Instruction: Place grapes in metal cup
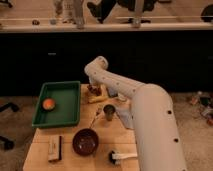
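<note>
A wooden table (pixel 42 137) stands before dark cabinets. In the camera view, the white arm reaches from lower right to frame centre, where the gripper (pixel 93 90) sits clamped tight over the grapes (pixel 92 91) at the table's far edge. Just below, the metal cup (pixel 109 111) stands upright. A green tray (pixel 65 95) holds an orange fruit (pixel 48 104) at left; a dark red bowl (pixel 85 141) sits lower.

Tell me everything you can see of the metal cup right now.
The metal cup is a small grey, shiny cylinder with a dark inside, standing upright on the wooden table, right of the green tray and above the dark red bowl. The gripper, shut, sits farther back over the grapes, apart from the cup. Nothing visibly lies in it.
</note>
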`<state>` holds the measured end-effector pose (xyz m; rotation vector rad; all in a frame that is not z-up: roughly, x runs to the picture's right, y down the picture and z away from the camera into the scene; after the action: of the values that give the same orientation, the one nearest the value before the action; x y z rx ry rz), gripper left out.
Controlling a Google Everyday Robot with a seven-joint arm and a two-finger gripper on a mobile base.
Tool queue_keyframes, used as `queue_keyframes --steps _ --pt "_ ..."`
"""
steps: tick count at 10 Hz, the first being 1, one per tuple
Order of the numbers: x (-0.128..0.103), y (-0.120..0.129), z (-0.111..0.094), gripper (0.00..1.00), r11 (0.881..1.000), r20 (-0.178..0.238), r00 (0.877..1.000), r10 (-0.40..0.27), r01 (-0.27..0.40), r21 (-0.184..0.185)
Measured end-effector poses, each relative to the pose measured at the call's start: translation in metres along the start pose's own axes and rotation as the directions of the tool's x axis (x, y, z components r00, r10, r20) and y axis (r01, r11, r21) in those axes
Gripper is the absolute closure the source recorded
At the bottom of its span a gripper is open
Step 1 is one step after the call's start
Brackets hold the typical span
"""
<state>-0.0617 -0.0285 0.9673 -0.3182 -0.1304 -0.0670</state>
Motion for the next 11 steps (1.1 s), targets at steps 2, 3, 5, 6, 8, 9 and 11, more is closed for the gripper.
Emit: queue_keyframes --steps 2,3,5,6,8,9,11 --pt "0.0 -0.002 -0.008 1.0 1.0 -0.003 1.0 -0.001 0.001 0.019" --pt "0.0 -0.002 -0.011 1.0 1.0 -0.005 1.0 -0.002 0.002 0.025" --pt "0.0 -0.004 -0.018 1.0 0.999 -0.006 1.0 -0.002 0.003 0.043" --pt "-0.001 -0.005 -0.023 1.0 0.999 -0.005 1.0 -0.003 0.003 0.053" --pt "-0.002 -0.008 -0.038 1.0 0.996 -0.003 1.0 -0.006 0.006 0.083" --pt "-0.004 -0.009 -0.047 1.0 0.995 -0.001 1.0 -0.007 0.007 0.099" --pt "-0.006 -0.009 -0.061 1.0 0.992 0.004 1.0 -0.01 0.009 0.122"
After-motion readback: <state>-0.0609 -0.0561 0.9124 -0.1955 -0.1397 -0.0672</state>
